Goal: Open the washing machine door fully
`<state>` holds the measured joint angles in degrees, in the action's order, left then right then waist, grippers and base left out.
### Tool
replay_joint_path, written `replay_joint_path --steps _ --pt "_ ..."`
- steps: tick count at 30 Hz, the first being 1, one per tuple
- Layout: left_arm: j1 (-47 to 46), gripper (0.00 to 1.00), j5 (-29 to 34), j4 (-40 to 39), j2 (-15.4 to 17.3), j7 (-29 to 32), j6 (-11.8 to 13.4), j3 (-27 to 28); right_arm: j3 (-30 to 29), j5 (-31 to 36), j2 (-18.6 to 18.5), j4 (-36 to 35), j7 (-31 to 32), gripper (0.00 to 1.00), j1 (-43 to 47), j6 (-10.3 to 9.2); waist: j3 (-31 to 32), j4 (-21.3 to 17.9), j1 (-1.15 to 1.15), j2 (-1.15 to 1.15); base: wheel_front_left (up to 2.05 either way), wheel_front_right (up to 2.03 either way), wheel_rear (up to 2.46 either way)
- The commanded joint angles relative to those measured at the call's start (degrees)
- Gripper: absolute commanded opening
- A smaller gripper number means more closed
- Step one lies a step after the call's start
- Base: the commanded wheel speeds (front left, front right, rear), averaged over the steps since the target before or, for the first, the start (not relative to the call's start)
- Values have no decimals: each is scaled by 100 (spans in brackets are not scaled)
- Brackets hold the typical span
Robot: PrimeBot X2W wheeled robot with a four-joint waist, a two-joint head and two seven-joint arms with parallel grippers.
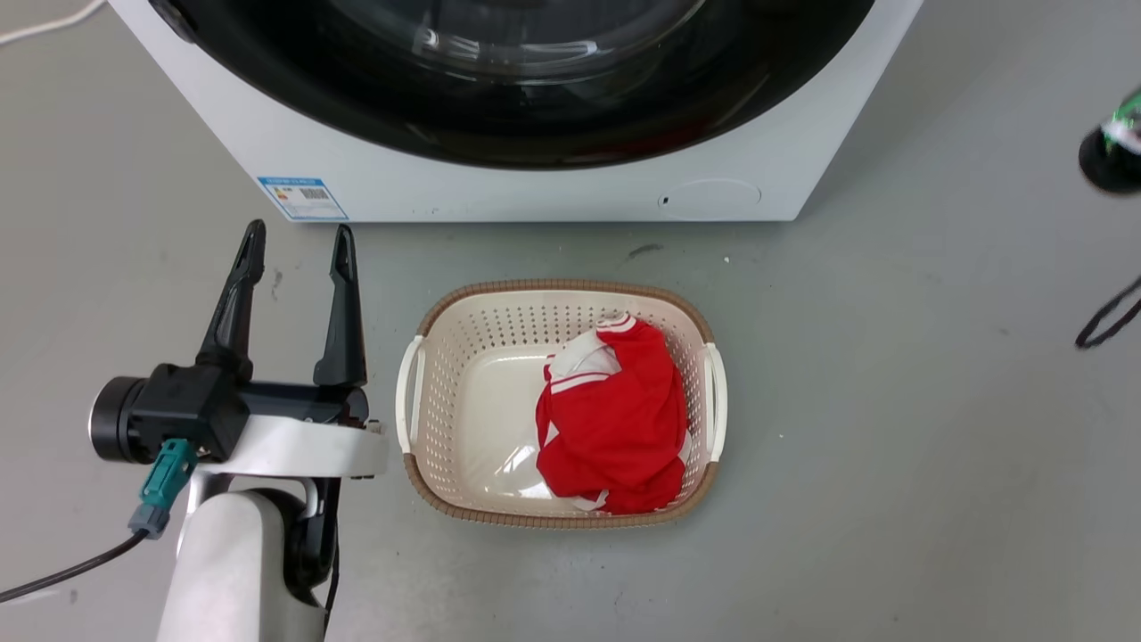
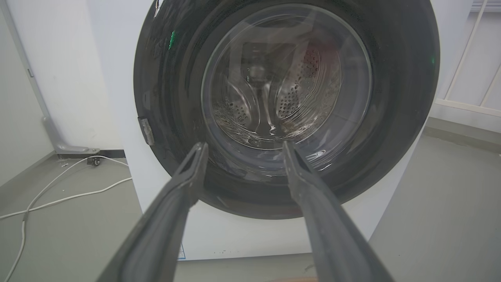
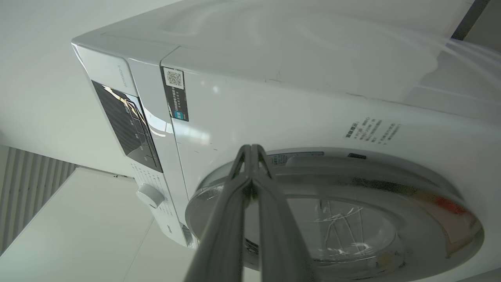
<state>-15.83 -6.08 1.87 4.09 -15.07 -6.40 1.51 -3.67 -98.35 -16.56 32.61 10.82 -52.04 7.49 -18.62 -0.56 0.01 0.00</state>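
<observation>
Looking along my right gripper, fingers pressed together and empty, I judge it the nearer arm: its tips point toward the rim of the shut washing machine door. The left gripper, spread, hangs low, well apart.

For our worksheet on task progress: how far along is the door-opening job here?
Done: nothing visible; the washing machine door sits shut against the washing machine. In hand: the left gripper faces it, jaws open, holding nothing; the right gripper, jaws shut, points at its rim. Remaining: grip and swing it fully open.
</observation>
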Motion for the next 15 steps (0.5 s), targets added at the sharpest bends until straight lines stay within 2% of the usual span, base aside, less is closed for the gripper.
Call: replay_joint_path --steps 1,4,8,15 --pt "-116 100 34 -37 -2 -15 -15 -28 232 115 -61 202 161 0 -301 0 -126 22 -1 0 0 0 0" --pt "-172 100 52 -86 -19 -15 -16 -54 644 367 -258 653 450 0 -905 0 -238 47 -1 0 0 0 0" --pt "-282 100 51 -177 -34 -15 -32 -107 1118 704 -318 1332 816 0 -1646 0 -406 93 -1 0 0 0 0" --pt "-455 100 22 -311 -58 -15 -54 -163 1682 1216 -163 2327 1166 0 -2701 0 -684 172 -1 0 0 0 0"
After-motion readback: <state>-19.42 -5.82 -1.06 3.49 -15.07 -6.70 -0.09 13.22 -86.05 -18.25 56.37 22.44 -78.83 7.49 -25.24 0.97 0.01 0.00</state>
